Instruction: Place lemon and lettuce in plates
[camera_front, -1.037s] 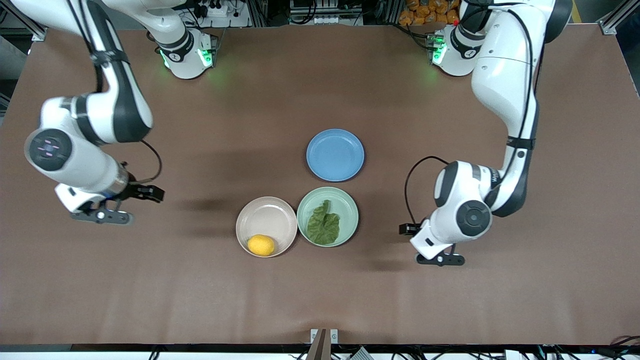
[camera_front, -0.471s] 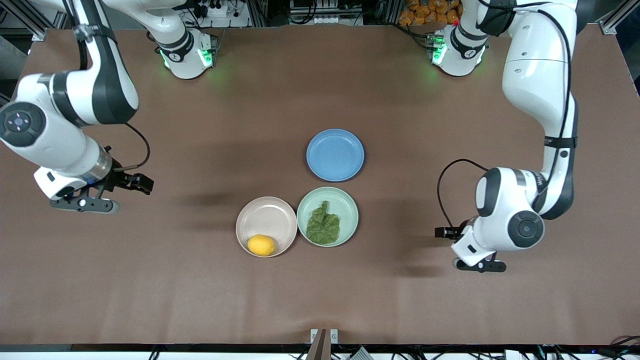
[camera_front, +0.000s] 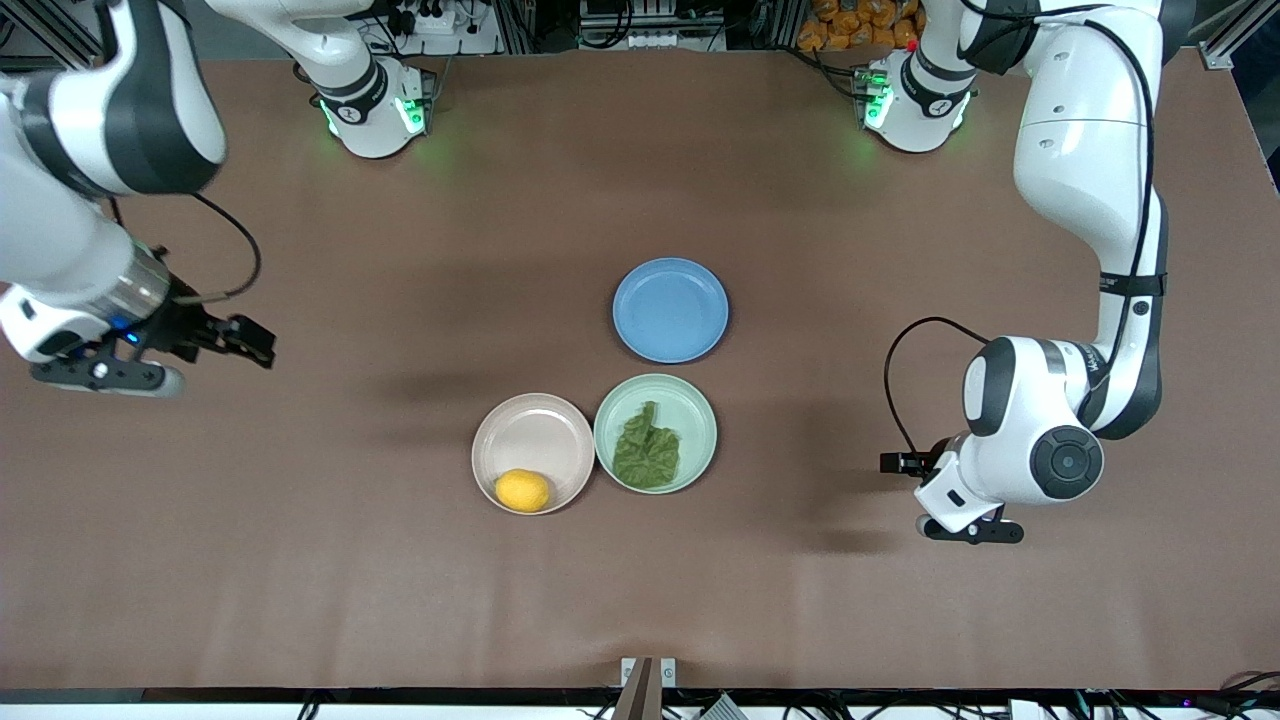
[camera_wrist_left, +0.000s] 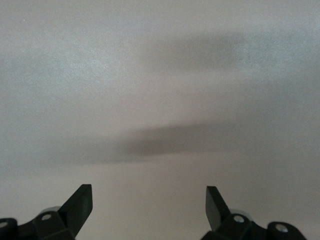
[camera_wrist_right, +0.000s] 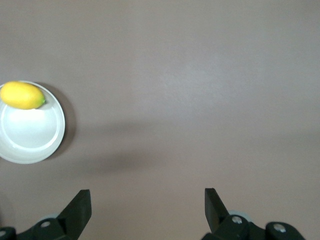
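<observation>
The lemon (camera_front: 522, 490), oval and bright yellow, lies in the beige-pink plate (camera_front: 533, 432) against the rim nearest the front camera. The lettuce (camera_front: 647, 449), a wrinkled dark-green leaf, lies flat in the mint-green plate (camera_front: 694, 405). The two plates sit side by side, rims touching.

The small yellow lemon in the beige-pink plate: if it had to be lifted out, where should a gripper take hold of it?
Probably from straight above, fingers closing across the short width of the small oval yellow lemon. It lies on its side against the rim of the beige-pink plate nearest the front camera, so a sideways approach would meet the rim.
</observation>
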